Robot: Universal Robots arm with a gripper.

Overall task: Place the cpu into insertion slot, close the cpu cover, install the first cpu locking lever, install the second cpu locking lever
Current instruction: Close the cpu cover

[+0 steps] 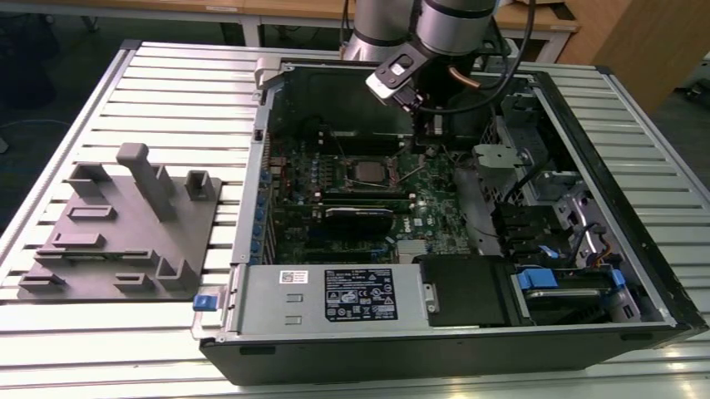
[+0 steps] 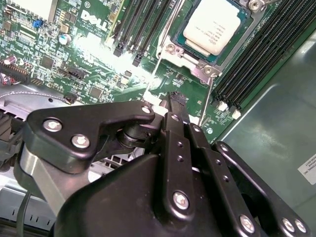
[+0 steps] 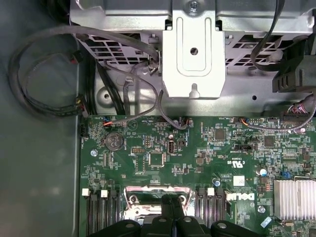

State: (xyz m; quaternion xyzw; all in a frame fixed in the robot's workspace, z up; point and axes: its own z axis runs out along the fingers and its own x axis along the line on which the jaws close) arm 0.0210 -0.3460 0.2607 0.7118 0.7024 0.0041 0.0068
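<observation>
The cpu (image 2: 212, 25) lay seated in the insertion slot (image 2: 207, 71), with the cpu cover (image 2: 190, 57) apparently lowered around it. A wire locking lever (image 2: 157, 64) beside the slot looked unlatched. The gripper (image 2: 174, 101) hovered just beside the slot, fingers (image 2: 178, 119) together.

Exterior view: a black rectangular label (image 1: 358, 294) with white print and, at its ten o'clock, a small white barcode sticker (image 1: 292, 276), both on the flat silver-grey metal box (image 1: 262, 309) at six o'clock of the open black computer case (image 1: 654, 274); fine print not legible. Second wrist view: faint dark lines of print on the cpu (image 2: 215, 25), a small flat square chip with a dull silver top, wording not made out. Both wrist views: white printed logo (image 2: 94, 19) (image 3: 242, 196) on the green circuit board (image 2: 74, 54) (image 3: 197, 148).
</observation>
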